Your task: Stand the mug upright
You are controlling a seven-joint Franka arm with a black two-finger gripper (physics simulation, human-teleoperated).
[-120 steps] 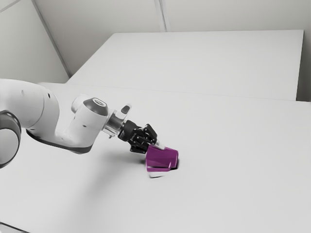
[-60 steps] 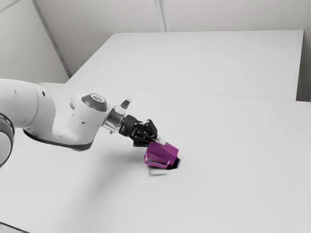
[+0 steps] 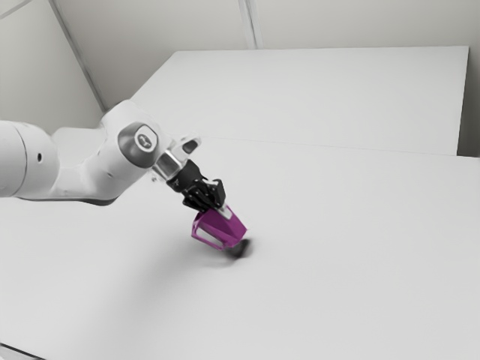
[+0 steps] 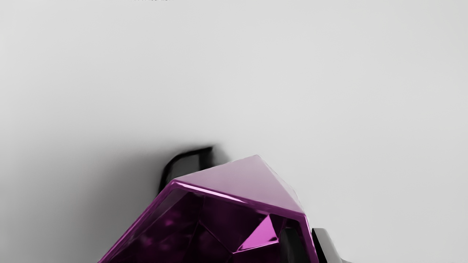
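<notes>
The black pincer (image 3: 223,211) is clamped on the thin wall of the tilted, glossy, faceted purple mug (image 3: 227,229).

The arm (image 3: 82,169) comes in from the exterior view's left, its forward links roughly level, then rising to a rounded, grey-capped joint (image 3: 141,145). From there the wrist (image 3: 171,160) slants down toward the exterior view's right. The end effector (image 3: 223,211) hangs tilted above the counter (image 3: 360,262), well in from its far edge. Its two fingers (image 4: 328,241) stand close together, a narrow gap between them.
</notes>
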